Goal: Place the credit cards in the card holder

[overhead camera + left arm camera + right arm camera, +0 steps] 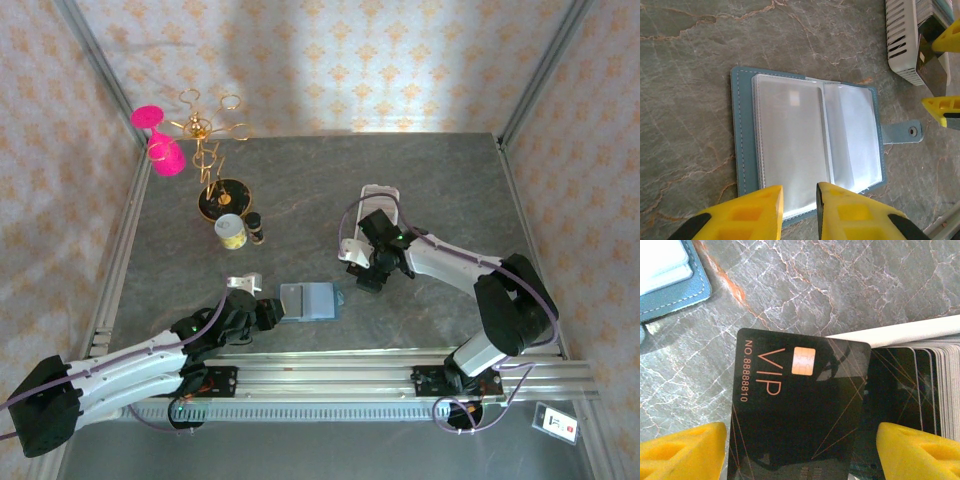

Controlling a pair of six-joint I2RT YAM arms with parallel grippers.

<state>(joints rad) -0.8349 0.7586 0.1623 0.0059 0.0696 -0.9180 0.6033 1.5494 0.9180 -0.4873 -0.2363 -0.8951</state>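
The card holder (pixel 742 140) lies open on the table, clear sleeves (pixel 790 150) up, its clasp tab (pixel 903 132) on the side nearer the tray (pixel 900 332). My left gripper (pixel 799 192) sits at the holder's opposite edge, fingers almost together over the sleeves; I cannot tell whether they pinch anything. My right gripper (pixel 800 435) is at the tray, beyond the holder's tab side. Its fingers stand wide on either side of a black VIP card (pixel 800 385), which is tilted out from the row of cards (pixel 940 385). They do not clamp it.
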